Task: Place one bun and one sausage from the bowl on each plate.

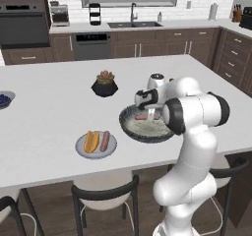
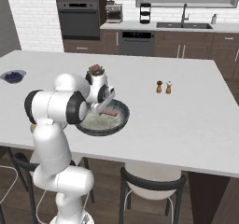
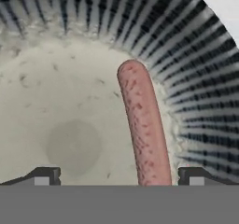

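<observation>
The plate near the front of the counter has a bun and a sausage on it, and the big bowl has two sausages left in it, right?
Not quite. The bowl holds just one sausage, as the hand view shows. The plate does carry a bun and a sausage.

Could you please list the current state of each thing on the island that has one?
Tool: open, low inside the bowl.
Bowl: holds one sausage.
Sausage: lying in the bowl, not gripped.
Grey plate: carries one bun and one sausage.
Blueberry bowl: filled.
</observation>
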{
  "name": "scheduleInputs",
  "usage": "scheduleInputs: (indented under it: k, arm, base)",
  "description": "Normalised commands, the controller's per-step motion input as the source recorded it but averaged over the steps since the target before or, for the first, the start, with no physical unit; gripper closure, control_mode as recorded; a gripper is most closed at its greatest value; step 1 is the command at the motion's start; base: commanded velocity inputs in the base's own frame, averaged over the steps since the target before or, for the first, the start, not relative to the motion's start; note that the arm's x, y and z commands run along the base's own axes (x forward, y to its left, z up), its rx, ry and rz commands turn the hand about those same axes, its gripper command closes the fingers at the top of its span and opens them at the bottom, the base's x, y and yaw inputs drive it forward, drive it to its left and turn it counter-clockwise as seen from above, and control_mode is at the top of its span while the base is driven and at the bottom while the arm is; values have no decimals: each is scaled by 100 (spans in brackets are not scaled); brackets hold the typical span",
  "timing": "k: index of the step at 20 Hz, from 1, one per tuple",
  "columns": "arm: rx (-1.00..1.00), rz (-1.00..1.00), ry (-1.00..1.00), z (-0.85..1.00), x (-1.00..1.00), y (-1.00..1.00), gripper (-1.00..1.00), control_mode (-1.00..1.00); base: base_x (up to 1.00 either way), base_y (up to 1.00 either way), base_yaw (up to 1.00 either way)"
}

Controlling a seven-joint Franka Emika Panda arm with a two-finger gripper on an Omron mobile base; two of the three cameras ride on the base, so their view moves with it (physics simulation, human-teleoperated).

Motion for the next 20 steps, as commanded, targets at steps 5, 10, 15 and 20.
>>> scheduleInputs:
  k: [5, 10, 15, 20]
  arm:
    - [0, 0, -3, -19, 19, 0, -100, -100]
    - [0, 0, -1, -15, 13, 0, -100, -100]
    - [0, 0, 0, -13, 9, 0, -100, -100]
    - [0, 0, 0, -18, 5, 0, -100, -100]
  base:
    - [0, 0, 0]
    - [0, 0, 0]
    - [0, 0, 0]
    - [0, 0, 0]
